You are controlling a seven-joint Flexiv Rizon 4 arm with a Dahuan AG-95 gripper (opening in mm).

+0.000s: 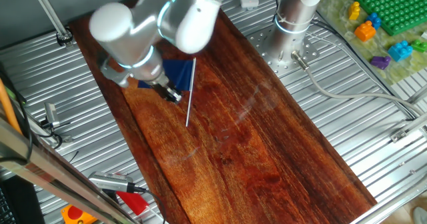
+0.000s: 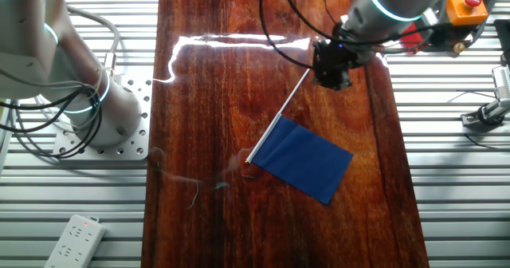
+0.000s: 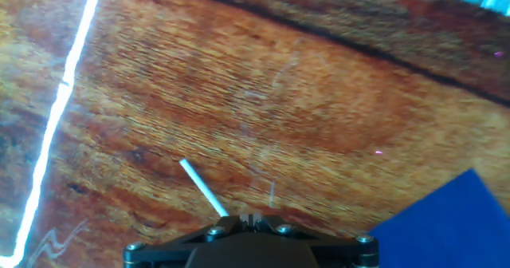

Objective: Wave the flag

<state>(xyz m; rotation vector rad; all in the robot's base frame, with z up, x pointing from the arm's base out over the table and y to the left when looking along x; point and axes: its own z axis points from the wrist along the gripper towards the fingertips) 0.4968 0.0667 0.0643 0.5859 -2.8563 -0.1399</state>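
The flag has a dark blue cloth (image 2: 307,160) on a thin white stick (image 2: 279,116) and lies low over the wooden board (image 2: 207,100). My gripper (image 2: 333,67) is at the stick's bare end, far from the cloth. In the hand view the jaws of my gripper (image 3: 251,218) stand shut above the stick (image 3: 199,187). A short white stub pokes out past them, and the cloth (image 3: 446,220) shows at the lower right. In one fixed view the cloth (image 1: 179,73) sits behind my gripper (image 1: 175,96), and the stick (image 1: 189,104) runs down past it.
A second arm's base (image 2: 96,116) stands left of the board on the slatted metal table (image 2: 446,180). A white power strip (image 2: 76,240) lies at the front left. A green brick plate (image 1: 390,4) with loose toy bricks (image 1: 365,31) lies beyond the far arm base.
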